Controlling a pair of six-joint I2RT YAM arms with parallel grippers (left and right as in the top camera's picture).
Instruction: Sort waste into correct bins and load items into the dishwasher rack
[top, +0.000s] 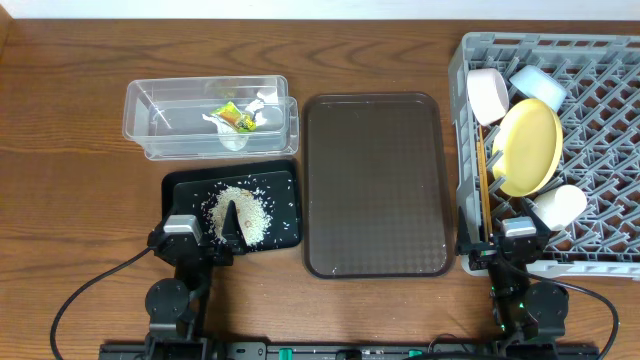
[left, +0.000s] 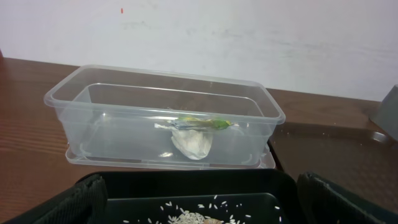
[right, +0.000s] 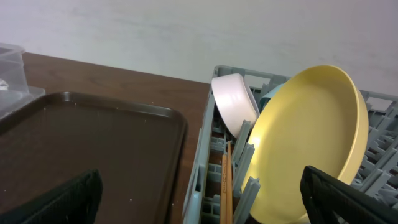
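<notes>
The green-and-orange wrapper lies in the clear tub with a white crumpled scrap; it also shows in the left wrist view. The rice heap lies in the black tray. The grey rack holds the yellow plate on edge, the pink bowl, the blue bowl, the white cup and the chopsticks. My left gripper is open and empty over the tray's near edge. My right gripper is open and empty at the rack's front left corner.
A larger brown serving tray lies flat between the bins and the rack. The rack reaches the table's right edge. A pale wall runs behind the table.
</notes>
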